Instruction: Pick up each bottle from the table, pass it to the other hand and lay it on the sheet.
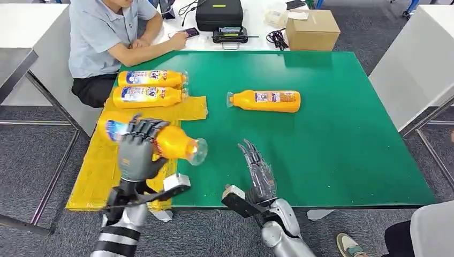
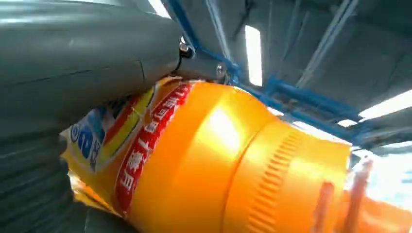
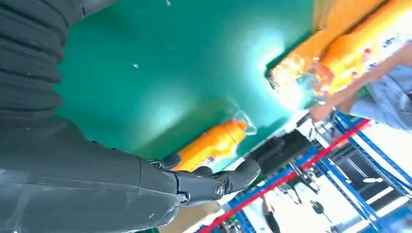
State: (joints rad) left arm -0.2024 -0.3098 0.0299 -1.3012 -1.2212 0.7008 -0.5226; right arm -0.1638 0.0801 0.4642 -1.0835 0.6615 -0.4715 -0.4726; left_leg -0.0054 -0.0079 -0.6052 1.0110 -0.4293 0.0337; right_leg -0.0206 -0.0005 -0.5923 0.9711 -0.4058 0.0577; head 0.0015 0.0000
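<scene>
Right hand [image 1: 260, 172]: nothing held, fingers spread and stretched forward, seen above the near edge of the green table [image 1: 342, 144].
Left hand [image 1: 137, 149]: wrapped around the held bottle [image 1: 174, 142]; bottle kept on its side above the near part of the yellow sheet [image 1: 101, 176], clear cap toward the table's middle.
Held bottle, wrist view: orange body with red and blue label [image 2: 141, 141] close against the grey thumb.
Lone bottle [image 1: 265, 100]: lying on the table, well apart from the sheet, cap toward the sheet.
Two bottles [image 1: 151, 87]: laid side by side on the sheet's far end, touching.
Person [image 1: 107, 37]: seated beyond the sheet, phone [image 1: 191, 32] held.
Cardboard box [image 1: 312, 29]: beyond the table's far edge.
</scene>
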